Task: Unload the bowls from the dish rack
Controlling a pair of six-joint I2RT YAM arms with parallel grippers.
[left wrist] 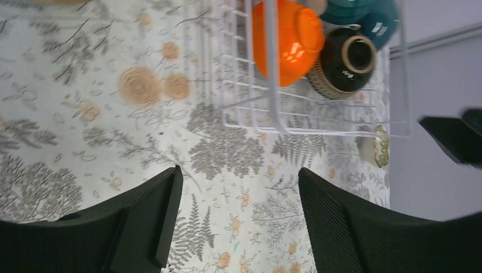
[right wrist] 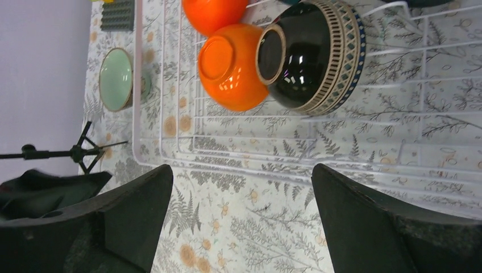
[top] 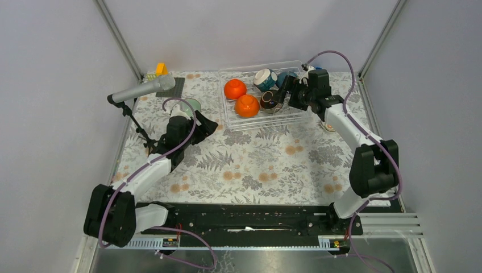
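Note:
The clear wire dish rack stands at the back centre. In it lie two orange bowls, a dark brown bowl and teal bowls with white insides. A mint green bowl sits on the table left of the rack; a cream patterned bowl sits right of it, partly under my right arm. My right gripper is open and empty over the rack's right part, beside the brown bowl. My left gripper is open and empty above the table, left of the rack.
A grey microphone on a black tripod stands at the back left, close to my left arm. A yellow block and a dark mat lie in the back left corner. Frame posts and walls close in both sides.

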